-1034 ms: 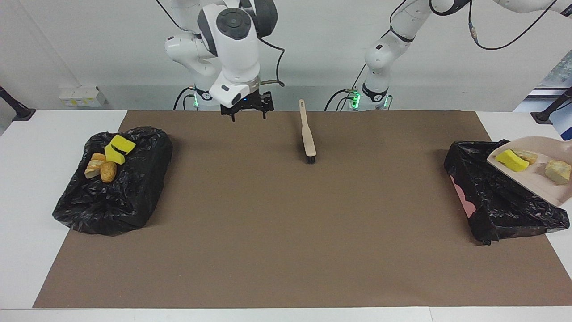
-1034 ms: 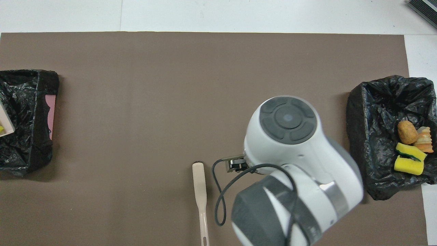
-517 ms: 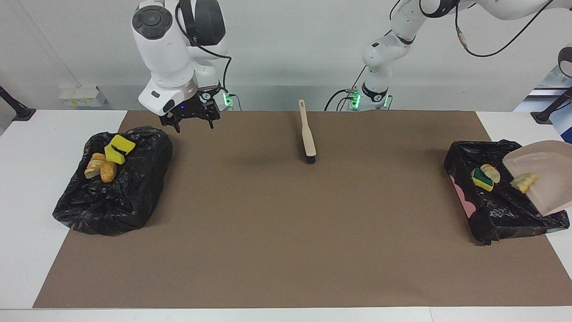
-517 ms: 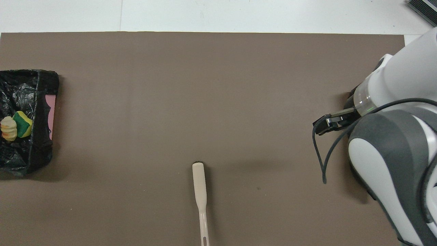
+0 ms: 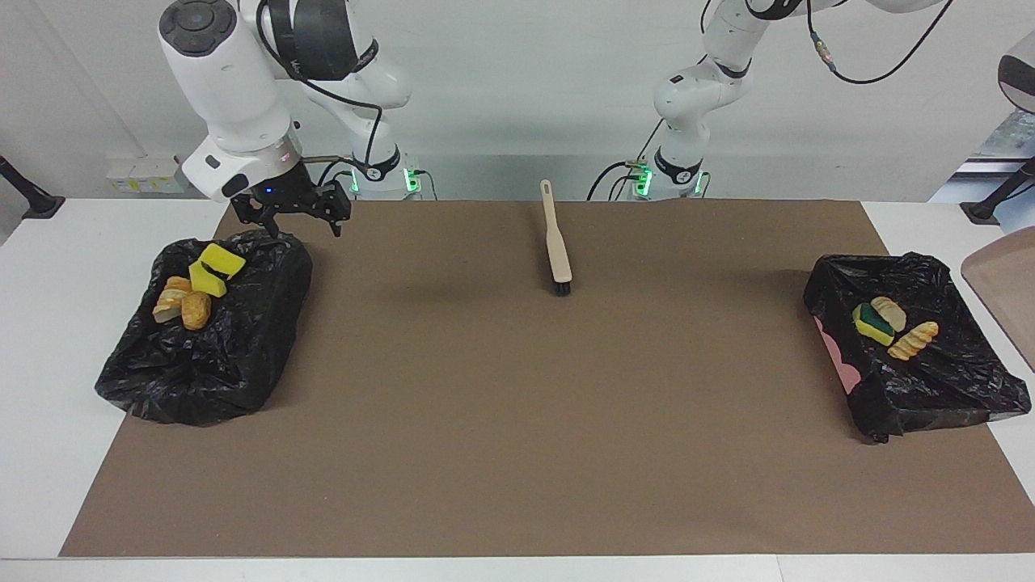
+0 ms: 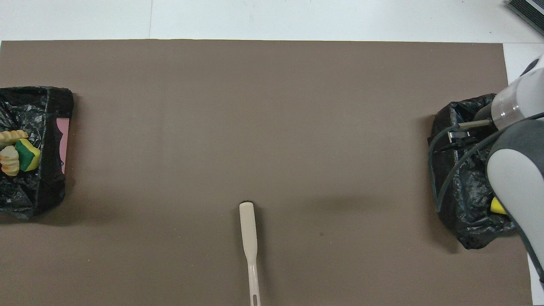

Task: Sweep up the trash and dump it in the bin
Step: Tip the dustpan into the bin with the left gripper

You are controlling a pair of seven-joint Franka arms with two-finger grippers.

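**Trash split between two bins – brush idle**

Right gripper: upper left of the facing view, hanging in the air over the robot-side rim of the first bin, fingertips spread wide, nothing between them. In the overhead view only the arm's wrist and cable visible, at the right edge, covering most of that bin.

Left gripper: out of frame in both views; clenched – on what, cannot tell. Part of a beige dustpan visible at the right edge of the facing view, raised beside the second bin.

Trash, first bin (left of the facing view, black bag): two yellow sponge pieces touching bread-like chunks, all bunched in the corner toward the upper left.

Trash, second bin (right of the facing view, black bag over pink): a green-and-yellow sponge beside two tan slices.

Brush: flat on the brown mat, upper centre of the facing view, bristles pointing down-frame, handle toward the robots, well apart from both bins.
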